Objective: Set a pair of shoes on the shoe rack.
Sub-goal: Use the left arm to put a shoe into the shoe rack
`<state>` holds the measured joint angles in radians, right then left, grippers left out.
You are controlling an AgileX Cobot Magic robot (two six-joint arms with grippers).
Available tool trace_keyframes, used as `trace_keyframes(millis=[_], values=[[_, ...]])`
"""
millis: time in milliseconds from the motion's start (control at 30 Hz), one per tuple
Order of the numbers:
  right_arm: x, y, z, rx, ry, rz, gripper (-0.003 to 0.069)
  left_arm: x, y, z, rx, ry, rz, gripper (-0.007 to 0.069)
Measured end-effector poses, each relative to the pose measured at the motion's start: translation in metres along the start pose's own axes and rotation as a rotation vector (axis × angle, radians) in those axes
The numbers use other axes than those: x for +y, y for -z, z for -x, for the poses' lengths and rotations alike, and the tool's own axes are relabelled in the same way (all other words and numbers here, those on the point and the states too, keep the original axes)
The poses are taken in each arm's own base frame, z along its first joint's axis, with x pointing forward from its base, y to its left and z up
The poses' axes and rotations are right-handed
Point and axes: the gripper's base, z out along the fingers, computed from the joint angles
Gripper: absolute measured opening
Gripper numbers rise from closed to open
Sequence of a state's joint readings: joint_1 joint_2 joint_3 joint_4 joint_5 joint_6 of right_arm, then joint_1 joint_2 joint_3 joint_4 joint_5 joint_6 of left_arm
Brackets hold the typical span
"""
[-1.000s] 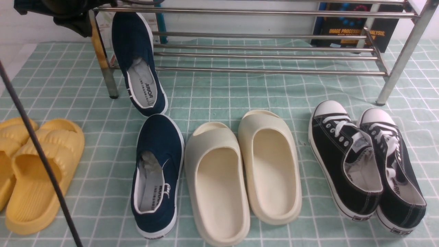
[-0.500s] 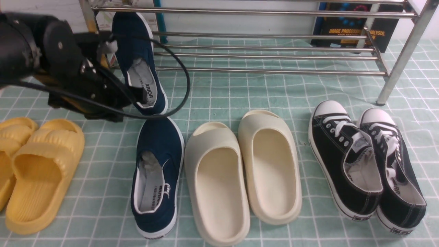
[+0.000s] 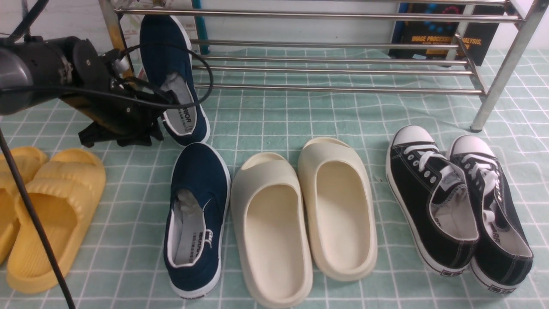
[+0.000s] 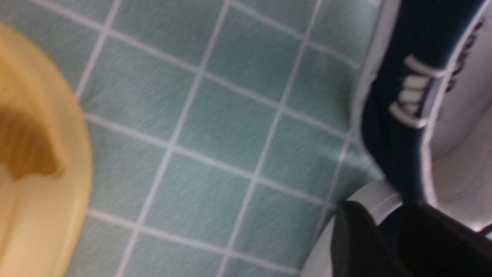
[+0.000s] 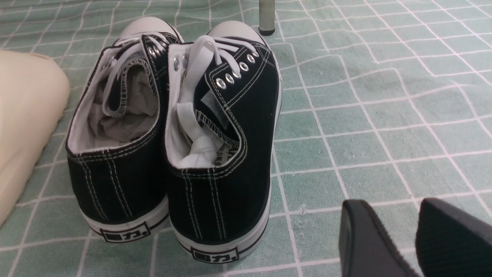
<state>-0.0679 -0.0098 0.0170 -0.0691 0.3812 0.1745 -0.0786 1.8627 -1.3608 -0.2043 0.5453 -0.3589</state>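
One navy shoe [image 3: 171, 77] propped on the rack [image 3: 334, 68] shows "RIOR" inside.

Front overview of shoe rack [image 3: 334, 16]; wrists low.

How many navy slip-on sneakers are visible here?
2. The leaning navy sneaker is propped toe-up at the left end of the shoe rack; the flat navy sneaker lies on the mat in front of it, beside a cream slide. No others seem hidden.
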Motion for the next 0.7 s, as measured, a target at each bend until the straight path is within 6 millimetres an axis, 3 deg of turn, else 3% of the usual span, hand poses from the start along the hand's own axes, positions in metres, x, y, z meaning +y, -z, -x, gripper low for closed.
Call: trace_keyframes(millis=[133,233,333,533,633,700], values=[[0.000,0.000,0.000,0.000,0.000,0.000,0.0246,-0.006,-0.002,0.002,-0.034,0.000,-0.025,0.0387],[0.000,0.000,0.000,0.000,0.000,0.000,0.0246,-0.005,-0.012,0.001,-0.045,0.004,-0.026,0.0449],[0.000,0.000,0.000,0.000,0.000,0.000,0.0246,-0.002,-0.025,0.000,-0.051,0.010,-0.022,0.0456],[0.000,0.000,0.000,0.000,0.000,0.000,0.0246,0.002,-0.044,-0.001,-0.074,0.031,-0.026,0.0370],[0.000,0.000,0.000,0.000,0.000,0.000,0.0246,0.000,-0.043,0.002,-0.108,0.036,-0.042,0.0244],[0.000,0.000,0.000,0.000,0.000,0.000,0.0246,-0.001,-0.043,0.003,-0.120,0.035,-0.047,0.0121]])
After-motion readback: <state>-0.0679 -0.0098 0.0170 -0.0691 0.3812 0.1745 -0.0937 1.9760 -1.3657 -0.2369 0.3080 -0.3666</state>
